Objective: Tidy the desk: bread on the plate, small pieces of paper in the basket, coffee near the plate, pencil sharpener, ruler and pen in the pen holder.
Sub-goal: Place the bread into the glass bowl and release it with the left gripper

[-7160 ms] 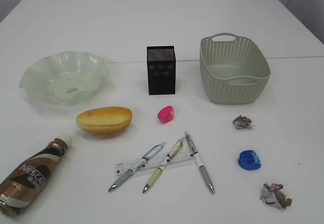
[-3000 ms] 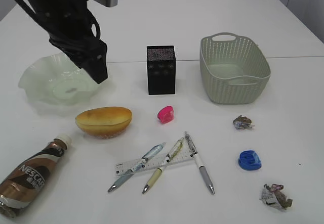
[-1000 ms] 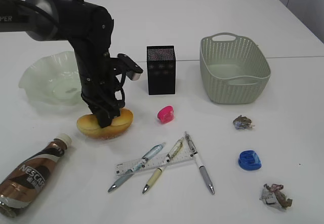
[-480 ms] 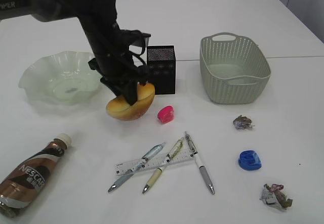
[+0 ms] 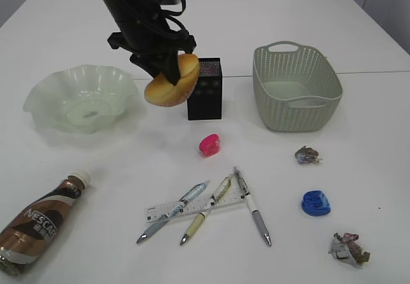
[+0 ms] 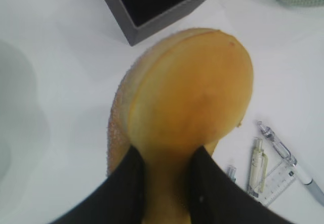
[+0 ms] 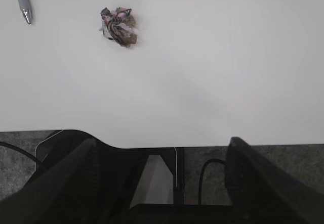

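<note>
My left gripper (image 5: 168,71) is shut on the bread (image 5: 165,88), holding it tilted in the air between the green plate (image 5: 45,98) and the black pen holder (image 5: 208,98). In the left wrist view its black fingers (image 6: 129,183) pinch the bun's (image 6: 187,97) near end. The coffee (image 5: 38,223) lies on its side at front left. A pink pencil sharpener (image 5: 209,145), the ruler (image 5: 192,208) and three pens (image 5: 253,206) lie mid-desk. Paper scraps (image 5: 307,155) (image 5: 349,247) lie right, below the basket (image 5: 295,104). My right gripper (image 7: 162,143) is open over the desk's front edge.
A blue pencil sharpener (image 5: 316,202) sits between the two paper scraps. One crumpled scrap (image 7: 118,27) and a pen tip (image 7: 23,1) show in the right wrist view. The white desk (image 5: 269,21) has a thin seam running behind the pen holder.
The left gripper closed on the bread on the desk, then lifted it up and to the right, to in front of the pen holder. Nothing else moved.
</note>
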Motion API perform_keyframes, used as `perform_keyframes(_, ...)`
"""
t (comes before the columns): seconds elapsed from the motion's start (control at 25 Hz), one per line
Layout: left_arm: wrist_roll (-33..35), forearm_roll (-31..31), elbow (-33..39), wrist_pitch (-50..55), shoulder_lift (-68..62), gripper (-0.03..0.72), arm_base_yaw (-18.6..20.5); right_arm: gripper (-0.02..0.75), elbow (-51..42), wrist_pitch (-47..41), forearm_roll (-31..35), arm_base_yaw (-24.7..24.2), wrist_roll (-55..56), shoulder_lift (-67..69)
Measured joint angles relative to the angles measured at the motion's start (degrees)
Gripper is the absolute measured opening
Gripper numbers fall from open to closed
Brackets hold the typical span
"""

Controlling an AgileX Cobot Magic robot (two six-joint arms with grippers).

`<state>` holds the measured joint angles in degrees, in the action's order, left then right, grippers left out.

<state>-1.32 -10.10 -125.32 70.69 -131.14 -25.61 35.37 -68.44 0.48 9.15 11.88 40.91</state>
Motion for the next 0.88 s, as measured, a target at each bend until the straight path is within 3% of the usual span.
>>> perform_keyframes(0.88, -2.3, 3.4, -1.5, 0.2, 0.0, 0.169, 21.7, 0.564, 0.0, 0.1, -0.5, 0.0, 0.0, 0.0)
